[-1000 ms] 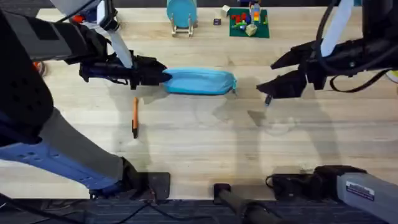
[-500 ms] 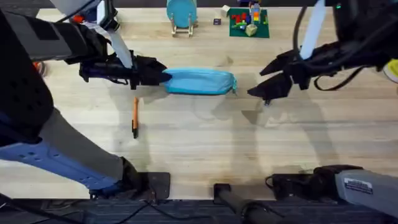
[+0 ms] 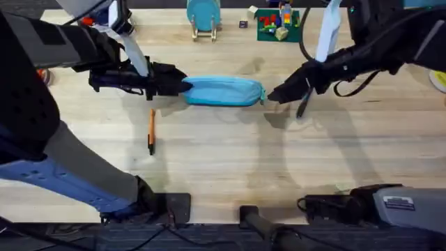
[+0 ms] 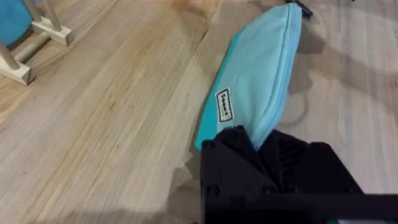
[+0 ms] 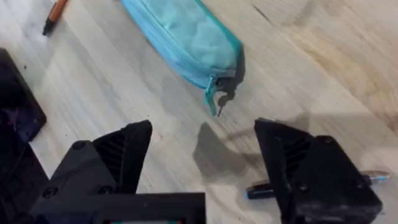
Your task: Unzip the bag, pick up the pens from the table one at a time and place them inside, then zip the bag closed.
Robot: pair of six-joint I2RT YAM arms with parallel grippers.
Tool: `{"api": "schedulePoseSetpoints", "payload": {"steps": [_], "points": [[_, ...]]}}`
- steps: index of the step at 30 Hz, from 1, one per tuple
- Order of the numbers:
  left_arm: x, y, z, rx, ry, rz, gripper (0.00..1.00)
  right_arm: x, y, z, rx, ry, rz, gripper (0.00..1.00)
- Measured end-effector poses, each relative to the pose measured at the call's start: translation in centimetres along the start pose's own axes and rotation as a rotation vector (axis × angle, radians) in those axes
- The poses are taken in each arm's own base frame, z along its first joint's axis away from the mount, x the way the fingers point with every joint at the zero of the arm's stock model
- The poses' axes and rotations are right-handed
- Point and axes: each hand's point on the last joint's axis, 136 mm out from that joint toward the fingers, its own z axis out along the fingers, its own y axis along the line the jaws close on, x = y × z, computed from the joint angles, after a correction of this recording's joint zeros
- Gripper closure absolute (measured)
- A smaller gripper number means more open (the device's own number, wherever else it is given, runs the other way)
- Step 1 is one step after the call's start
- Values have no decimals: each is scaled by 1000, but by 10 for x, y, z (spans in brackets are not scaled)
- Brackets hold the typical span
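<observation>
The light blue bag (image 3: 223,91) lies across the table (image 3: 223,160), its zipper shut. My left gripper (image 3: 174,82) is shut on its left end, and the left wrist view shows the black fingers (image 4: 233,146) pinching the fabric of the bag (image 4: 261,74). My right gripper (image 3: 277,93) hangs open just right of the bag's other end; in the right wrist view the zipper pull (image 5: 214,99) lies ahead of the open gripper (image 5: 205,155). The orange pen (image 3: 151,130) lies in front of the left gripper. The dark pen (image 3: 301,108) rests partly under the right arm.
A round light blue disc on a wooden stand (image 3: 203,15) and a green plate with toy bricks (image 3: 279,24) stand at the back edge. Black camera mounts (image 3: 348,206) line the front edge.
My right gripper has moved left, from beside the dark pen to the bag's zipper end, staying open. The left gripper and the bag have not moved.
</observation>
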Motion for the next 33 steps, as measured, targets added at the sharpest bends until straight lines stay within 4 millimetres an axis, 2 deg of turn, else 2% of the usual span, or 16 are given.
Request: {"api": "schedulePoseSetpoints", "payload": {"steps": [6, 14, 27, 33], "points": [[0, 0, 0, 0, 0, 0, 958, 1, 2, 6, 11, 23, 54, 4], [0, 0, 0, 0, 0, 0, 958, 10, -7, 28, 62, 93, 166, 5], [0, 0, 0, 0, 0, 0, 958, -8, -12, 37, 147, 53, 99, 4], [0, 0, 0, 0, 0, 0, 958, -1, -17, 45, 146, 81, 114, 5]]}}
